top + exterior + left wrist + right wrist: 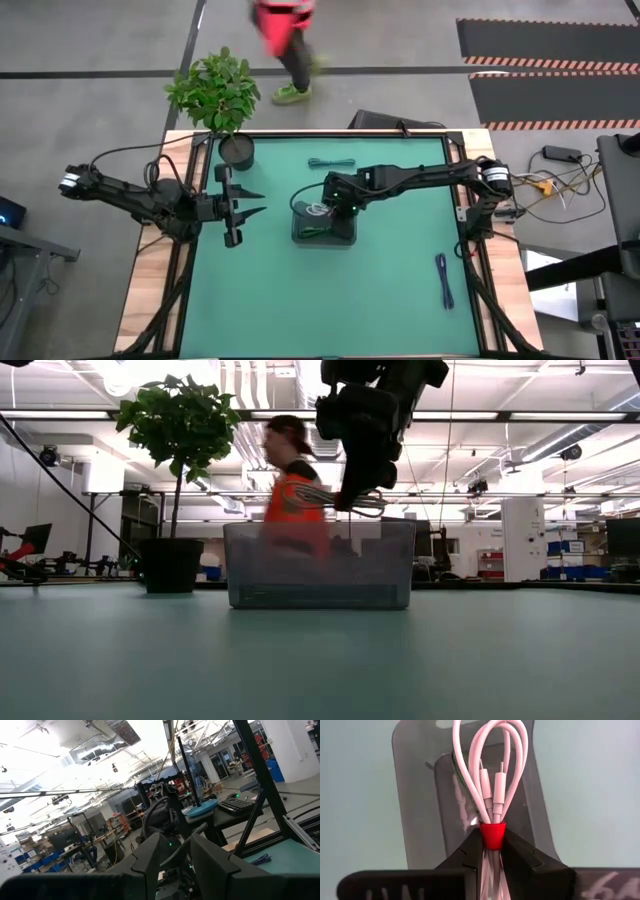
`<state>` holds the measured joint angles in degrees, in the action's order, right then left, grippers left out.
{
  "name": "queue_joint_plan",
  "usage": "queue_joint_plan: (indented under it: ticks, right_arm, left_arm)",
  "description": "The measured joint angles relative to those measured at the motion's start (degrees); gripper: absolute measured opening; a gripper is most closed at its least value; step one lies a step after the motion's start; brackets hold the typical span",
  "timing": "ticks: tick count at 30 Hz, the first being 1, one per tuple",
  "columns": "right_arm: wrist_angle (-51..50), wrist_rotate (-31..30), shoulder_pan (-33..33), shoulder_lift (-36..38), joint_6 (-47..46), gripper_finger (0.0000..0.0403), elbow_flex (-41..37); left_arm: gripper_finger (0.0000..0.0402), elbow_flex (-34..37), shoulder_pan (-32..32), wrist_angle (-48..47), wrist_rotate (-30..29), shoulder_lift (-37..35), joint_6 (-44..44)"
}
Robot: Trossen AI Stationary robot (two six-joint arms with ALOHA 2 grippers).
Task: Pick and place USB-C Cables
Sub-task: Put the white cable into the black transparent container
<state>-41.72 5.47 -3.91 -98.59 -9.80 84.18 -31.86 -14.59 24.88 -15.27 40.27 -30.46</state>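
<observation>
The green tabletop [400, 290] carries a grey bin [345, 232] at centre. Above it the right gripper [492, 851] pinches the white cable with red band [492, 834]. The left gripper [252, 202], jaws wide, waits at nine o'clock. A teal cable [331, 163] lies at twelve, a purple-blue cable [444, 281] at four.

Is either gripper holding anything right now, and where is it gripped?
The right gripper holds the white cable by its red band, above the bin. The left gripper holds nothing.
</observation>
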Motion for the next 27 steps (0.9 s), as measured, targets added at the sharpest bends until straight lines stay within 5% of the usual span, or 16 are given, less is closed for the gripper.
queue_joint_plan:
  ticks: [21,27]
  right_arm:
    - [6.90,-0.98,1.52,-0.49,-0.53,0.0043,0.06]
    - [1.58,-0.54,1.91,-5.10,2.70,0.0043,6.03]
  left_arm:
    - [0.0094,0.00,0.00,0.13,-0.02,0.00,-0.16]
    - [0.0094,0.00,-0.01,0.15,-0.02,0.00,-0.21]
